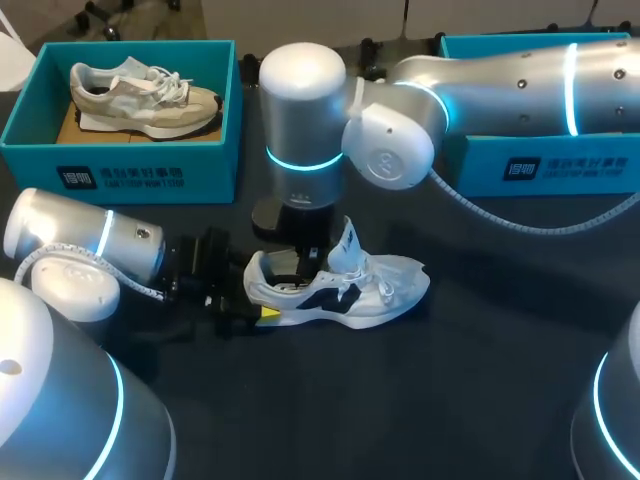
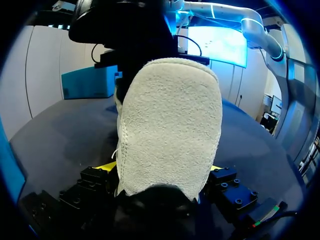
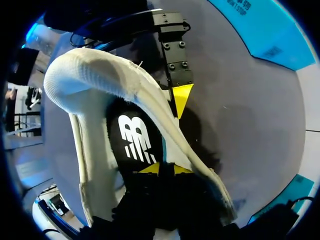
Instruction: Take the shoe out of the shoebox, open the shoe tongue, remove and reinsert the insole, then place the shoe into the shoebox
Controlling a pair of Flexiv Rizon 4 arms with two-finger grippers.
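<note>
Bearing white logo [image 3: 135,142], black insole [image 3: 116,116] sits inside white shoe [image 1: 385,285].

We are seeing a dark grey table [image 1: 470,400] lying under our left gripper [image 2: 161,169] and spreading out ahead of it, plain and matte. Beside our right gripper [image 3: 165,169] the same surface is catching soft light and carrying a dark shadow.

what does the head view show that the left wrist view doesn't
Only the head view: the beige shoe lying in a shoebox, and the side and toe of the white shoe. Only the left wrist view: that shoe's fuzzy heel back close up, yellow fingertips either side. Both: the left hand holding the heel.
</note>
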